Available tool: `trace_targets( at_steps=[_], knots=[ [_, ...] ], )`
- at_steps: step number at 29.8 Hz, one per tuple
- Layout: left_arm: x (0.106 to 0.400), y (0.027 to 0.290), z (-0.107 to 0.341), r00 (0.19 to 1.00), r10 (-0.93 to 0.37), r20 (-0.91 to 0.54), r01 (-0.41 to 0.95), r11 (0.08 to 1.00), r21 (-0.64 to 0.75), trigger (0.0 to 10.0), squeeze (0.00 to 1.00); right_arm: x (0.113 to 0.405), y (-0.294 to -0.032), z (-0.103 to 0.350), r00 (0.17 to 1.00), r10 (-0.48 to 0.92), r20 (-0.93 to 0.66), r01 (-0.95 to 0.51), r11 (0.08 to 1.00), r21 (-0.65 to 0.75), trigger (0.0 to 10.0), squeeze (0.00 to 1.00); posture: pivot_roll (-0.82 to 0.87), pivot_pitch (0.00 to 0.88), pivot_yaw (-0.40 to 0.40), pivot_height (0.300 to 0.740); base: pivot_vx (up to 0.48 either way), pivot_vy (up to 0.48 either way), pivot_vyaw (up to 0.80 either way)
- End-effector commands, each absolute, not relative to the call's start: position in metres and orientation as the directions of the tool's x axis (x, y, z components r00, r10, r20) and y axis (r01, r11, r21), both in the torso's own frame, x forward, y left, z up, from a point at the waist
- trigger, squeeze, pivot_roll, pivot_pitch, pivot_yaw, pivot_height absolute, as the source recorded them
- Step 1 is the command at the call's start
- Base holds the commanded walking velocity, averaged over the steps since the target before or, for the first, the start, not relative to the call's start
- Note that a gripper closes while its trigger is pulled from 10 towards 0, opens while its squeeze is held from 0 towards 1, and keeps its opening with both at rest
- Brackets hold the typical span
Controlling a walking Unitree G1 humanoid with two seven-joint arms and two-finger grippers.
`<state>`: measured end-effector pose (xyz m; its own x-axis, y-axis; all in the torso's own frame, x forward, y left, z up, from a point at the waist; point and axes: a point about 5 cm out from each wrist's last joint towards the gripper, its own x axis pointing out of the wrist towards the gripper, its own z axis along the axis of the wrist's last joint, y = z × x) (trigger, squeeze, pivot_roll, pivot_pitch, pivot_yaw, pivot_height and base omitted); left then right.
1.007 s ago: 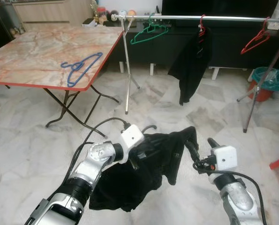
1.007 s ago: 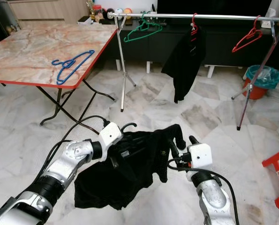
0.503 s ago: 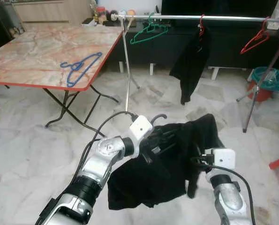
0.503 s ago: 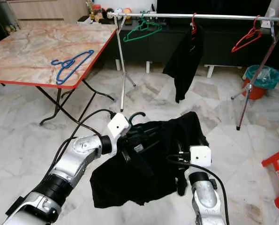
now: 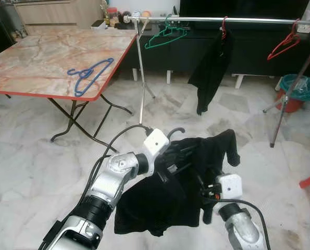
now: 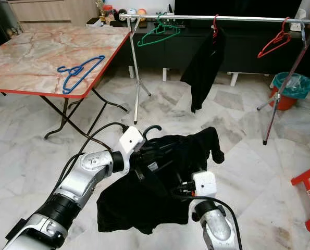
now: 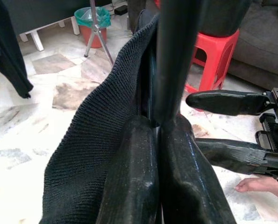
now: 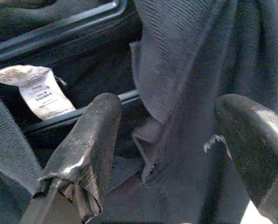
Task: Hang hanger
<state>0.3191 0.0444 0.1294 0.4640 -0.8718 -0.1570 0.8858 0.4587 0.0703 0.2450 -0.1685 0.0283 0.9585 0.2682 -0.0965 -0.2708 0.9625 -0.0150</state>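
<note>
1. Our left gripper [image 5: 168, 165], pinched shut, holds the black hanger [image 5: 174, 132] with a black garment [image 5: 168, 198], well below the rail [image 5: 217, 20].
2. Our right gripper [image 8: 167, 154] spreads open around garment folds.
3. Hanging isn't yet done.

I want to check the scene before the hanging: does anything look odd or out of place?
The blue hanger lies on the table, not on the rail. The black garment sits bunched on its hanger.
</note>
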Motion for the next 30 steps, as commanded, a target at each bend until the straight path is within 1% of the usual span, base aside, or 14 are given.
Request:
trace_targets(
  at_steps=[1, 6, 11, 12, 15, 16, 19, 20, 23, 28, 30],
  knots=[
    [0.321, 0.042, 0.146, 0.455, -0.885, -0.098, 0.890, 0.447, 0.094, 10.0, 0.00, 0.246, -0.166, 0.032, 0.955, 0.285, -0.080, -0.287, 0.958, -0.018, 10.0, 0.00, -0.04, 0.004, 0.060, 0.740, 0.000, 0.000, 0.00],
    [0.320, 0.041, 0.147, 0.444, -0.891, -0.094, 0.895, 0.437, 0.091, 10.0, 0.00, 0.247, -0.166, 0.030, 0.957, 0.278, -0.082, -0.280, 0.960, -0.026, 10.0, 0.00, -0.03, 0.005, 0.060, 0.740, 0.000, 0.000, 0.00],
    [0.315, 0.039, 0.149, 0.398, -0.913, -0.089, 0.917, 0.391, 0.082, 10.0, 0.00, 0.249, -0.163, 0.031, 0.948, 0.308, -0.081, -0.309, 0.951, -0.007, 10.0, 0.00, -0.03, 0.007, 0.060, 0.740, 0.000, 0.000, 0.00],
    [0.311, 0.037, 0.149, 0.360, -0.929, -0.082, 0.932, 0.356, 0.068, 10.0, 0.00, 0.250, -0.163, 0.031, 0.946, 0.313, -0.082, -0.315, 0.949, -0.015, 10.0, 0.00, -0.03, 0.012, 0.060, 0.740, 0.000, 0.000, 0.00],
    [0.306, 0.036, 0.150, 0.320, -0.944, -0.075, 0.947, 0.316, 0.058, 10.0, 0.00, 0.250, -0.164, 0.032, 0.948, 0.307, -0.082, -0.310, 0.950, -0.022, 10.0, 0.00, -0.03, 0.012, 0.060, 0.740, 0.000, 0.000, 0.00],
    [0.302, 0.035, 0.150, 0.288, -0.955, -0.070, 0.957, 0.286, 0.048, 10.0, 0.00, 0.250, -0.165, 0.032, 0.949, 0.305, -0.083, -0.309, 0.951, -0.031, 10.0, 0.00, -0.03, 0.011, 0.060, 0.740, 0.000, 0.000, 0.00],
    [0.297, 0.034, 0.149, 0.251, -0.965, -0.073, 0.968, 0.249, 0.033, 10.0, 0.00, 0.250, -0.166, 0.032, 0.951, 0.299, -0.083, -0.303, 0.952, -0.034, 10.0, 0.00, -0.03, 0.005, 0.060, 0.740, 0.000, 0.000, 0.00],
    [0.294, 0.033, 0.148, 0.225, -0.972, -0.074, 0.974, 0.223, 0.027, 10.0, 0.00, 0.251, -0.167, 0.032, 0.955, 0.287, -0.079, -0.291, 0.956, -0.038, 10.0, 0.00, -0.03, 0.005, 0.060, 0.740, 0.000, 0.000, 0.00],
    [0.291, 0.033, 0.149, 0.203, -0.977, -0.071, 0.979, 0.203, 0.018, 10.0, 0.00, 0.251, -0.169, 0.033, 0.958, 0.277, -0.074, -0.281, 0.959, -0.046, 10.0, 0.00, -0.03, 0.000, 0.060, 0.740, 0.000, 0.000, 0.00],
    [0.290, 0.033, 0.143, 0.201, -0.976, -0.089, 0.980, 0.201, 0.010, 10.0, 0.00, 0.257, -0.176, 0.037, 0.978, 0.204, -0.049, -0.207, 0.975, -0.083, 10.0, 0.00, -0.04, 0.000, 0.060, 0.740, 0.000, 0.000, 0.00],
    [0.290, 0.034, 0.142, 0.202, -0.975, -0.094, 0.979, 0.202, 0.009, 10.0, 0.00, 0.257, -0.176, 0.037, 0.979, 0.199, -0.047, -0.202, 0.975, -0.089, 10.0, 0.00, -0.04, 0.000, 0.060, 0.740, 0.000, 0.000, 0.00]
  ],
)
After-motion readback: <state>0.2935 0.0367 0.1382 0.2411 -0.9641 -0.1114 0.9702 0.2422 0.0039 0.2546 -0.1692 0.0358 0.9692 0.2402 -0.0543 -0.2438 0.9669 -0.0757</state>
